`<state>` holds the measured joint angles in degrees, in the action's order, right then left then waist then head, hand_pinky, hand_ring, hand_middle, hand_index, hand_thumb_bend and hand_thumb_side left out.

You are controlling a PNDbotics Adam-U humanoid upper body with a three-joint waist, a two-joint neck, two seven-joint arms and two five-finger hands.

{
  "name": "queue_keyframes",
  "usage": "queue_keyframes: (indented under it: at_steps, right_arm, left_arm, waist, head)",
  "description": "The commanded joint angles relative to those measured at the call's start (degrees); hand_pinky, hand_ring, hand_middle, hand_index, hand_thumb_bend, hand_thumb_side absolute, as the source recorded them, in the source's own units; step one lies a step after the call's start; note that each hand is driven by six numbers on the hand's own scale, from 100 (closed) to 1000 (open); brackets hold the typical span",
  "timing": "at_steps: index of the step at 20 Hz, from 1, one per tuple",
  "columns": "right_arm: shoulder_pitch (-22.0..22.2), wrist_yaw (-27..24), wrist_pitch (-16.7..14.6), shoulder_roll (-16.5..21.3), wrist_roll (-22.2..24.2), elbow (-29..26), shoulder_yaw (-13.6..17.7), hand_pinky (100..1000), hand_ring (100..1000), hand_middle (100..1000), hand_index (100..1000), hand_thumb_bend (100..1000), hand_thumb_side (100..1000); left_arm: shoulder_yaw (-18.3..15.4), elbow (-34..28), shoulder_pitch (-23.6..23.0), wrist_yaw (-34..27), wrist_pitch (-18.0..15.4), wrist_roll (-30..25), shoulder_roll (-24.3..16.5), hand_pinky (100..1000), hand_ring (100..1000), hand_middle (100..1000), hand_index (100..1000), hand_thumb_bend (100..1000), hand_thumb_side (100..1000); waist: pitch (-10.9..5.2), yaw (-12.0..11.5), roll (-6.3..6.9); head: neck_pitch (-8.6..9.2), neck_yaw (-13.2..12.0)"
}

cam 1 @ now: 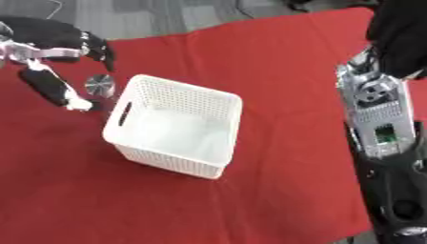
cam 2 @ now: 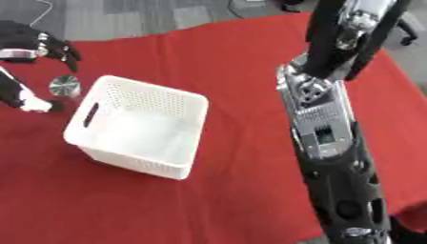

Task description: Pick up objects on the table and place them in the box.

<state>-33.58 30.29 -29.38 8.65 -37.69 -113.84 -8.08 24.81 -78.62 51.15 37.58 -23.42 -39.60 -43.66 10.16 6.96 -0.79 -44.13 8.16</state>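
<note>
Right hand in frame—left hand [cam 1: 52,57] blurred (its grasp unclear).

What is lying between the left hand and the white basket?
In the left eye view, a small round silver object stands on the red cloth between the left hand and the white basket.

This looks like a lab or office test space set up for robot trials. A table draped in a plain red cloth [cam 1: 275,62] fills most of the view, and past its far edge lies grey carpet-tile flooring [cam 1: 167,14] of the commercial kind. A thin cable [cam 2: 42,9] trails over that floor near the far left corner, and a chair base [cam 2: 409,26] shows beyond the far right corner.
</note>
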Motion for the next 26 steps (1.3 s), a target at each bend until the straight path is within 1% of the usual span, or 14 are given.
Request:
queue_keyframes:
  at_steps: [1,6,11,14,17,20,21,26]
  right_arm:
    - [-1.1,-0.1,-6.2,-0.1,-5.9,-0.8,-0.1,698,690,680,715,100,1000]
    - [-1.2,-0.1,-6.3,-0.2,-5.9,-0.8,-0.1,698,690,680,715,100,1000]
    - [-1.3,0.0,-6.3,-0.3,-5.9,-0.8,-0.1,699,690,680,712,100,1000]
    - [-1.4,0.0,-6.4,-0.4,-6.0,-0.8,-0.1,699,690,681,713,100,1000]
    - [-1.4,0.1,-6.4,-0.4,-6.1,-0.8,-0.1,699,690,681,713,100,1000]
    - [-1.4,0.1,-6.4,-0.4,-6.1,-0.8,-0.1,699,690,681,713,100,1000]
    - [-1.4,0.1,-6.4,-0.4,-6.1,-0.8,-0.1,699,690,681,713,100,1000]
    - [-1.4,0.1,-6.3,-0.3,-6.2,-0.8,-0.1,699,690,681,713,100,1000]
  left_arm:
    - [-0.2,-0.1,0.7,-1.5,-2.3,-2.9,-0.5,732,784,864,840,336,563]
    - [0.0,0.5,0.6,-3.6,-1.1,-4.6,-0.2,721,768,869,849,331,553]
    - [0.3,0.2,0.7,-5.0,-0.6,-6.0,-0.1,707,777,878,850,335,531]
    - [0.5,0.1,0.6,-4.9,-0.8,-6.5,0.0,706,794,872,850,354,521]
    - [0.7,0.3,0.5,-4.3,-1.2,-6.6,0.2,708,802,872,844,353,521]
    - [0.8,0.6,0.4,-3.3,-1.7,-6.7,0.3,708,807,871,831,346,499]
    - [0.9,0.8,0.4,-2.9,-1.8,-6.8,0.3,709,812,874,833,345,478]
    - [0.9,1.4,0.3,-1.2,-1.8,-8.3,0.3,701,818,896,835,264,418]
  waist:
    - [-0.71,0.2,0.2]
    - [-0.63,0.3,0.21]
    - [-0.61,0.4,0.23]
    - [-0.61,0.5,0.28]
    - [-0.6,0.5,0.3]
    - [-0.58,0.5,0.28]
    - [-0.57,0.5,0.27]
    - [-0.53,0.4,0.21]
  head:
    - [0.01,0.1]
    - [0.01,0.0]
    - [0.01,-0.3]
    - [0.01,-0.5]
    - [0.01,-0.5]
    - [0.01,-0.6]
    - [0.01,-0.6]
    - [0.01,-0.7]
